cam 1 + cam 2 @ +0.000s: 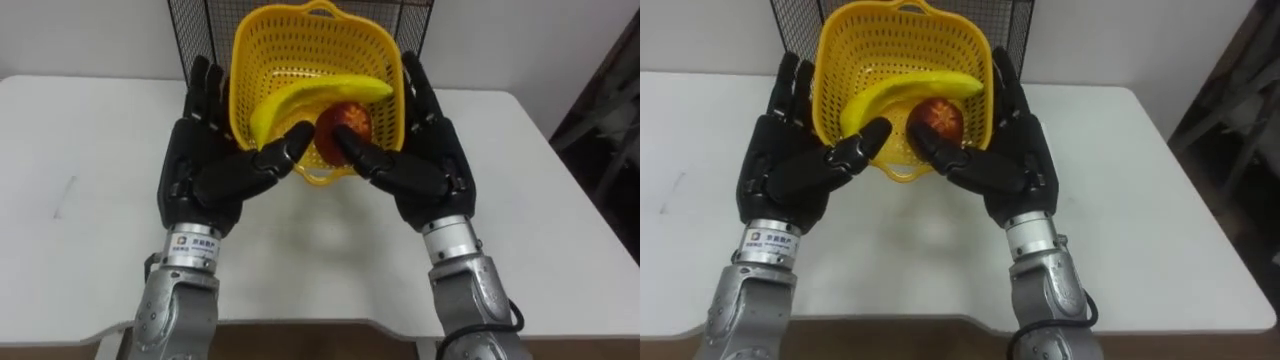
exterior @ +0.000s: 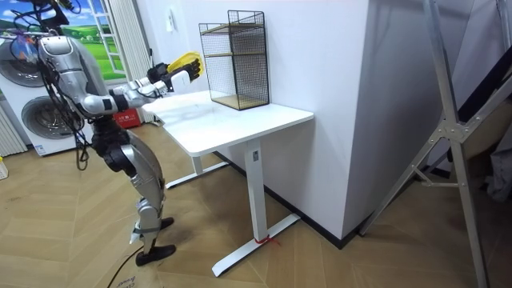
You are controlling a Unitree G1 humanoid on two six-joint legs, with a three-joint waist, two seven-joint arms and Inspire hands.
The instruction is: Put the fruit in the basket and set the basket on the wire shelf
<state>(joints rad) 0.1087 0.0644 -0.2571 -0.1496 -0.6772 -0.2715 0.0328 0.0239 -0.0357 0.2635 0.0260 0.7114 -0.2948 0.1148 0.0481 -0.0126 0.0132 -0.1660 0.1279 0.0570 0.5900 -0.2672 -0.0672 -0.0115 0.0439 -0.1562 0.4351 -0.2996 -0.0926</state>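
Cradling one basket (image 1: 275, 45): one banana (image 1: 310, 96), one red fruit (image 1: 348, 122).

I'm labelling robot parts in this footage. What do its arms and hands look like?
The left hand and right hand are glossy black with jointed, segmented fingers. Behind each is a ribbed silver wrist and a grey metallic forearm. The left wrist carries a white label with small print. A dark cable loops beside the right forearm.
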